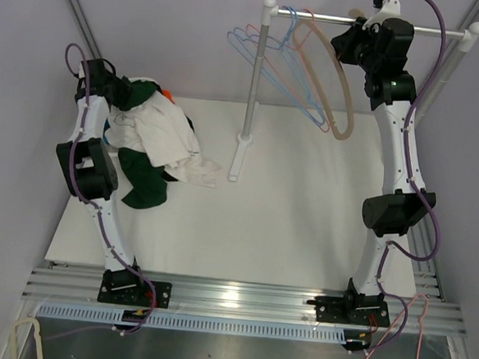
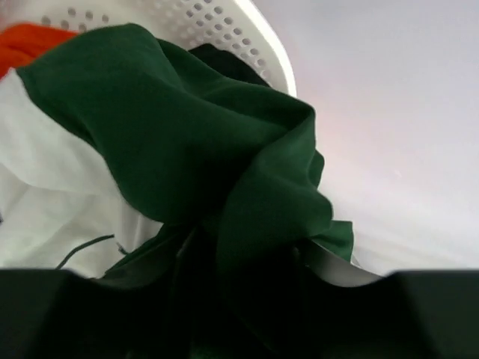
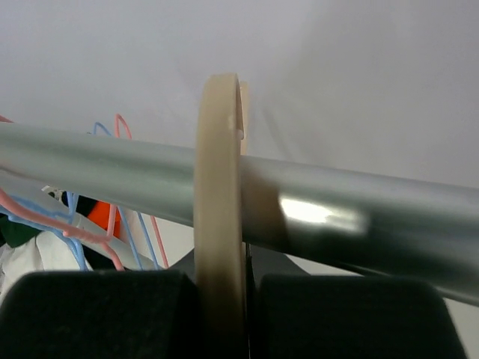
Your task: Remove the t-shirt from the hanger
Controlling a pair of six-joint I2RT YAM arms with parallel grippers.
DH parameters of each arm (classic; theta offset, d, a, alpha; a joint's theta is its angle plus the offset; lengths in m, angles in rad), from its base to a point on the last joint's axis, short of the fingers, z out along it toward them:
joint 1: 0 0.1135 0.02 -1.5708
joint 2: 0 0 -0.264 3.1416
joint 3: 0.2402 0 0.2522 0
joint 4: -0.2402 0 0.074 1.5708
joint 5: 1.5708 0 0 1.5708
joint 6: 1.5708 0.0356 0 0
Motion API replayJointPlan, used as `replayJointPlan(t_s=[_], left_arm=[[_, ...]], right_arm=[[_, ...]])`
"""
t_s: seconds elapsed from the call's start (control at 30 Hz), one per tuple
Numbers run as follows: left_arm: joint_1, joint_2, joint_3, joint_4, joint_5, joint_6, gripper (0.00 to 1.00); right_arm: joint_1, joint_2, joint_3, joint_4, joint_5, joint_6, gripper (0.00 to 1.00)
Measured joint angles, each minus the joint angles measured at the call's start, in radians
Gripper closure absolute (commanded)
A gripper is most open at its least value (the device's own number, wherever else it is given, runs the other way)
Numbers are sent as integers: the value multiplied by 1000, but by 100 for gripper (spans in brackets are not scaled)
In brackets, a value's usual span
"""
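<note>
T-shirt [image 1: 144, 185], the dark green one: where is it? — DESK

Off the hanger already, by my reading. It lies well to the left of the rack [image 1: 253, 82], heaped with a white garment [image 1: 165, 133] and something orange [image 1: 167, 95] in a perforated white basket [image 2: 254, 37]. Part of it spills over the side. — ME

And your pincers? — DESK

My left gripper [image 2: 239, 307] is in among that cloth. The green folds pleat down into the gap between its fingers, but it is opening, not clenched on the T-shirt, and the pads themselves are buried. My right gripper [image 3: 221, 288] is up at the rack's top rail, pinched on the hook of the beige hanger [image 3: 217, 172]. That hanger hangs bare beside the blue and pink wire hangers [image 1: 265, 54]. — ME

How will it handle? — DESK

Light, limp, no stiffness at all, I expect. It should sag from whatever point I hold and drag the rest behind. Knit cotton is not slippery, so a bunched fold or the collar seam ought to give a sure hold, while a single layer would only stretch. My worry is the spilled part catching on the basket's rim or pulling the white garment along. — ME
</note>
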Motion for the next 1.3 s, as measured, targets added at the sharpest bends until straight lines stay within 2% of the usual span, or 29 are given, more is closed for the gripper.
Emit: replayJointPlan(t_s=[0.03,0.07,0.1,0.13,0.17,0.2,0.3,0.37,0.4,0.5,0.63,0.7,0.73,0.87,1.0,1.13,1.3], left_arm=[[7,32,44,-31,12,-11,54],[13,60,83,-59,27,-21,49],[17,73,98,-74,41,-24,35],[20,78,101,-87,51,-23,13],[22,79,99,-99,58,-24,1],[22,78,97,-106,62,-24,1],[19,53,79,-105,60,-12,1],[16,20,72,-117,48,8,1],[13,2,72,-124,42,17,1],[2,-85,75,-153,12,60,1],[-21,-224,95,-167,-23,114,0],[-34,-296,108,-166,-37,137,0],[-41,-329,114,-166,-42,145,1],[-70,-445,127,-177,-62,172,0],[-114,-525,96,-266,-124,165,1],[-193,-604,-76,-331,-165,152,0],[-379,-651,-349,-412,-231,141,0]], right_arm=[[1,-2,-1,-3,-1,-2,95],[2,-4,-3,-5,-1,-5,95],[2,-8,-5,-9,0,-8,95],[2,-10,-6,-13,0,-10,94],[2,-13,-6,-20,0,-11,90],[2,-15,-6,-26,0,-12,85],[2,-20,-6,-40,2,-16,60],[2,-22,-6,-47,7,-21,53],[2,-24,-6,-50,11,-26,41],[2,-33,-6,-68,23,-35,27],[2,-68,-9,-95,51,-40,20],[2,-99,-14,-100,61,-44,6],[2,-119,-18,-103,66,-47,2],[2,-212,-39,-118,89,-61,1],[2,-341,-128,-122,128,-64,0],[2,-486,-285,-122,167,-58,1],[2,-638,-470,-139,172,-31,1]])
